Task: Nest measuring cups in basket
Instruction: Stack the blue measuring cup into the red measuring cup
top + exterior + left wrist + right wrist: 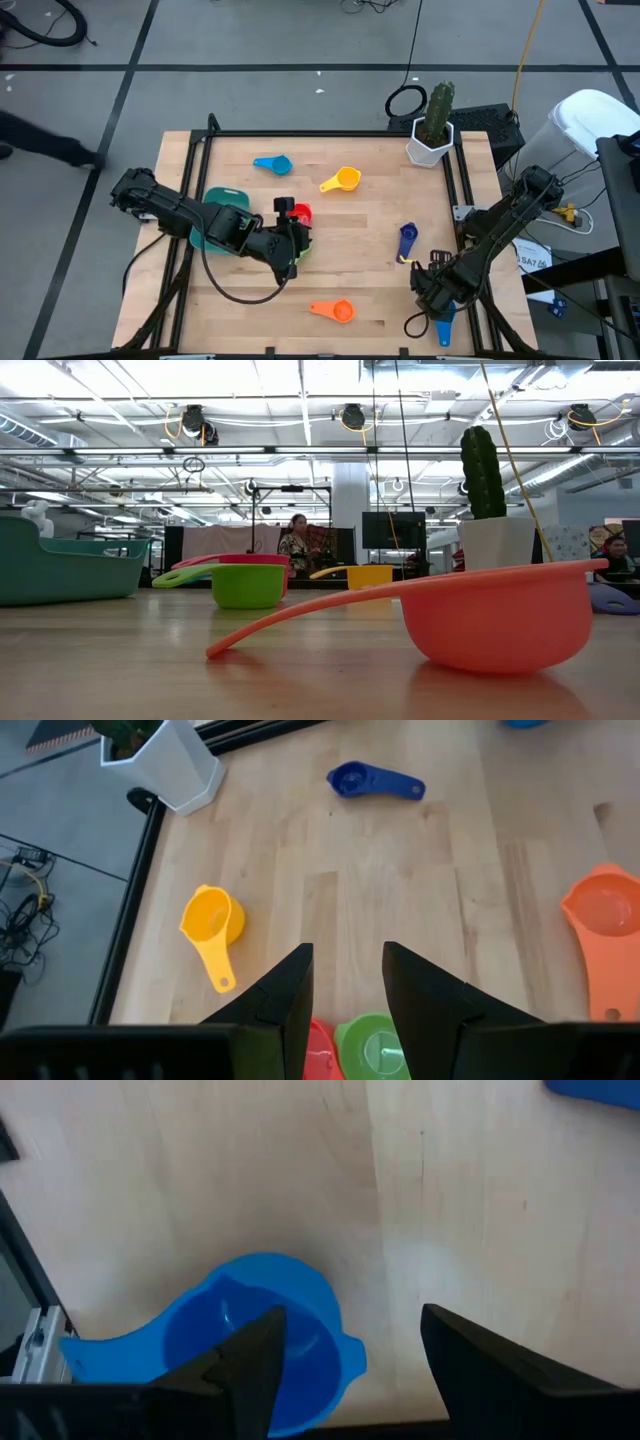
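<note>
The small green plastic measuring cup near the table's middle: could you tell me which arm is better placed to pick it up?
Left, probably. The left gripper hangs open directly above the green measuring cup, while the right gripper is over a blue plastic cup at the near right corner.

Apart from one sheet's print, I find no legible text, label, brand, number or sign in any view. A white sheet lies off the table at about 3 o'clock from my right arm's base, and it carries large dark print reading roughly 'SA7.06'. The measuring cups show no readable size marks.
</note>
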Motion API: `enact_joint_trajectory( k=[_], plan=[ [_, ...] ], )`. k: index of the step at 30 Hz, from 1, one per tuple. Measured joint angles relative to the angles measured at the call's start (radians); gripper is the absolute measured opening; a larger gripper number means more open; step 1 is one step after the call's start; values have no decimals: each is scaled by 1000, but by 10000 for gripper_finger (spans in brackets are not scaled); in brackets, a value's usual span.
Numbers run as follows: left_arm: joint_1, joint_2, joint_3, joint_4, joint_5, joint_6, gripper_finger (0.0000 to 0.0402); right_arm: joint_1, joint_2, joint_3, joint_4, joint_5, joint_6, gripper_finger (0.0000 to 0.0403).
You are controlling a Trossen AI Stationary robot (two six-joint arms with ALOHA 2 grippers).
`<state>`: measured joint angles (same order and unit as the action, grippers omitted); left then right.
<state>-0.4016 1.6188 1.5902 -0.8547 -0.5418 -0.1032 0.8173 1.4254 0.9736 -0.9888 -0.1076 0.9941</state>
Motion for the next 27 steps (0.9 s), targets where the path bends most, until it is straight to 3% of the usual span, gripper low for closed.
enact_joint_trajectory(
  k=[27],
  plan=[
    [-19,0,0,-1,-10,-56,127,10,0,-117,84,-76,-3,221]
  ],
)
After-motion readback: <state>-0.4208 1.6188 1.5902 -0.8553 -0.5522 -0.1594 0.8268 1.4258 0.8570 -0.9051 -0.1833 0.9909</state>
